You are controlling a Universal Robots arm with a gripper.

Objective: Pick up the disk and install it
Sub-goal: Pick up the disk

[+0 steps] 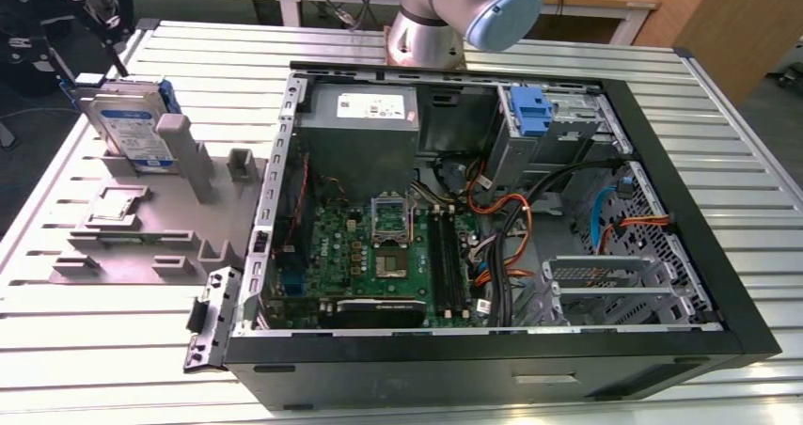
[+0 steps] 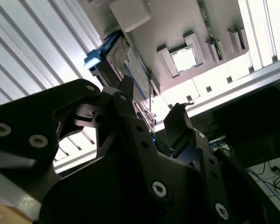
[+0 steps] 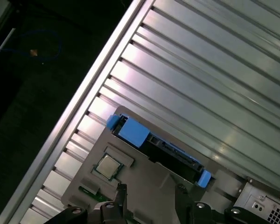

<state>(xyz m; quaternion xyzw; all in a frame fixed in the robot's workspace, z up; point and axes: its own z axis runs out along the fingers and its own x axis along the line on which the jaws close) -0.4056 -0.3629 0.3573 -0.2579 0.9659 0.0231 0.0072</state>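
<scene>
- The disk point(image 1: 132, 124) stands on edge in a grey holder point(image 1: 150, 228) on the table point(image 1: 75, 340), at the exterior view's left of the open computer case point(image 1: 502, 350).
- The gripper point(image 2: 151, 98) hangs above it, fingers wide apart with nothing between them.
- The step in hand looks like the approach to the grasp. It calls for squaring the fingers across the disk's thin upper edge, keeping the descent straight, and closing on the flat faces rather than the blue frame.

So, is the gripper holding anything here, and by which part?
Nothing is held. The gripper is open, clear of the disk, which stands on edge in the grey fixture.
</scene>
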